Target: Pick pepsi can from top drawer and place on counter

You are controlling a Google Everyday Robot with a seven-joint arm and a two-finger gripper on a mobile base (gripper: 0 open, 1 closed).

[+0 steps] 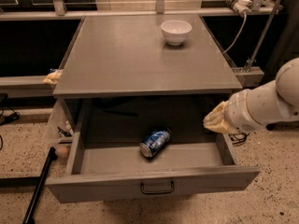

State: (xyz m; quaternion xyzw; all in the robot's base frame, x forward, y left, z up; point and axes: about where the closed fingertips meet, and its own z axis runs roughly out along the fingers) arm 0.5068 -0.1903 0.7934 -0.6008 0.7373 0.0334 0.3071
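The pepsi can (155, 142) is blue with white markings and lies on its side in the middle of the open top drawer (154, 183), silver end toward the front left. The drawer is pulled out, its dark handle (157, 188) centred on the front panel. The counter (140, 55) is the flat grey top of the cabinet above it. My gripper (216, 120) is at the end of the white arm on the right, over the drawer's right side wall, well to the right of the can and apart from it.
A white bowl (176, 31) stands at the back right of the counter. A black pole (39, 185) leans by the drawer's left front corner. Cables and a power strip (236, 1) hang at the back right. A speckled floor surrounds the cabinet.
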